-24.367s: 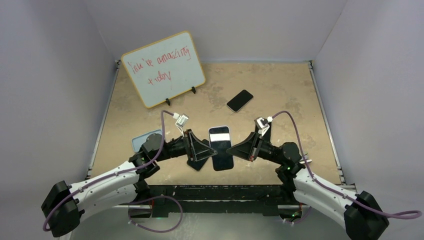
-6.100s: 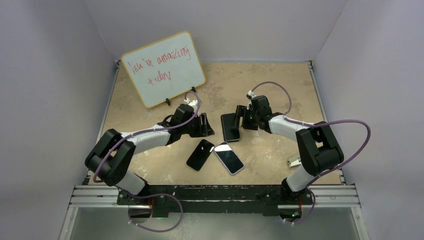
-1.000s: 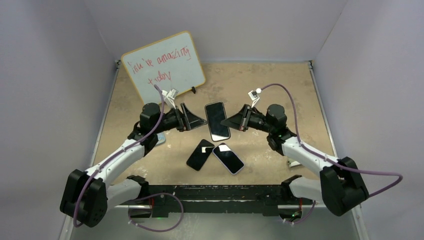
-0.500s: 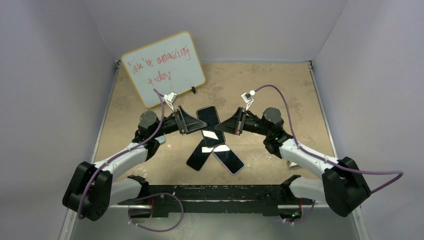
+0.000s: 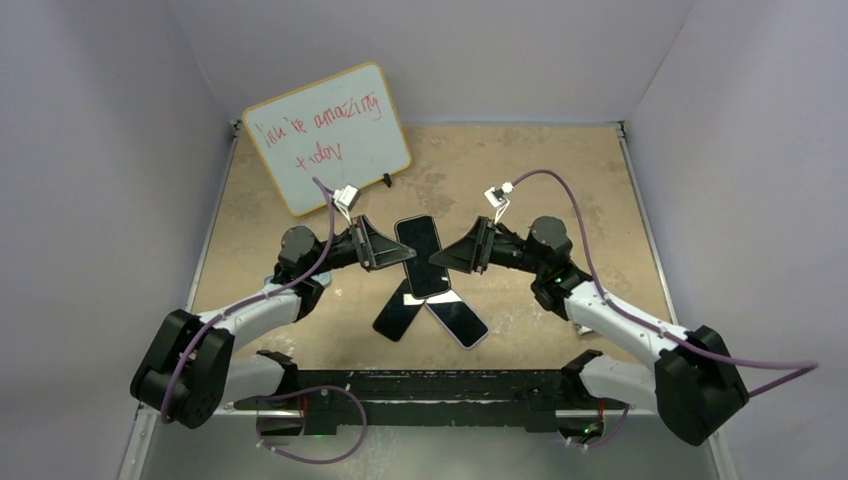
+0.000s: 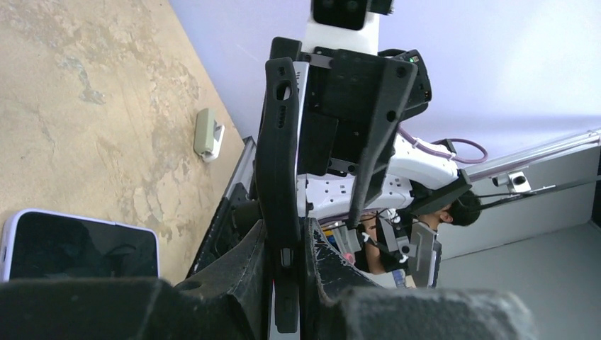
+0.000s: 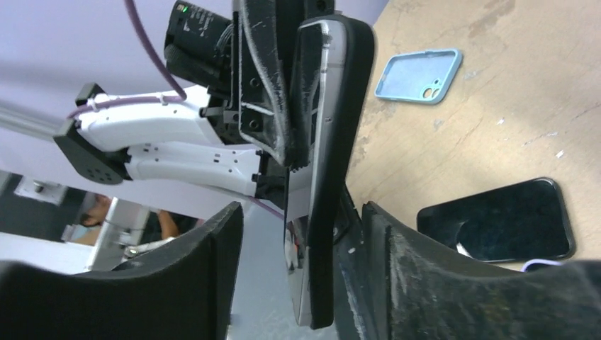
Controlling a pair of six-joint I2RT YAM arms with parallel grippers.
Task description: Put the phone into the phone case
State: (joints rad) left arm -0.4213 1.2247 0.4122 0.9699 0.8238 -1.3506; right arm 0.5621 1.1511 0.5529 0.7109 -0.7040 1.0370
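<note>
Both arms bend toward the middle. The left claw (image 5: 388,250) pinches the phone (image 5: 420,255) tight above the table (image 5: 560,180). The right claw (image 5: 447,257), at its 3 o'clock, gapes wide around it. The blue case (image 7: 418,74) lies toward 9 o'clock.

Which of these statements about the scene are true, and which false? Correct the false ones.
The jaws of the left arm grip a phone in mid-air. True.
The jaws of the right arm are closed tight. False: they stand open either side of that phone.
The blue case holds a phone. False: it lies empty on the table.
The whiteboard lies flat. False: it stands propped.
A black phone and a white-rimmed phone lie on the table. True.
</note>
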